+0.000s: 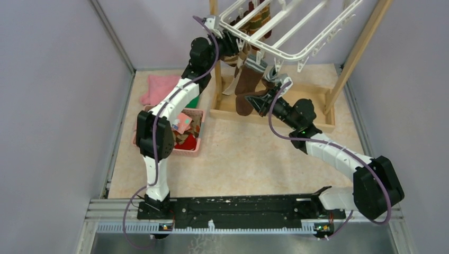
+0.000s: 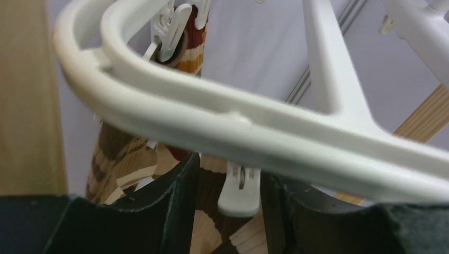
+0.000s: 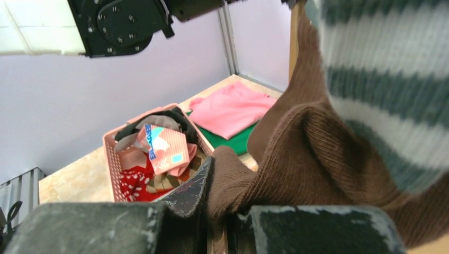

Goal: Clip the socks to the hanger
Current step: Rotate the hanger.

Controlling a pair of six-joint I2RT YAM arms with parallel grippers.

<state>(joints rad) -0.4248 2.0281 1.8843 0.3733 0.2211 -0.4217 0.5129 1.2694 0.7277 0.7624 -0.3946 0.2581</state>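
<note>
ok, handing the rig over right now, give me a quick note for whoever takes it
Left gripper: open, fingers either side of a white clip at a corner of the hanger.
Right gripper: shut on the brown sock, its striped cuff up by the hanger.
Done: a striped sock hangs clipped.
To do: clip the brown sock, unclear if caught yet; more socks wait in the pink basket.

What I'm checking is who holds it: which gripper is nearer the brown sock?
Right. The right gripper is shut on the lower end of the brown sock; the left gripper is above it at the hanger, straddling a clip.
</note>
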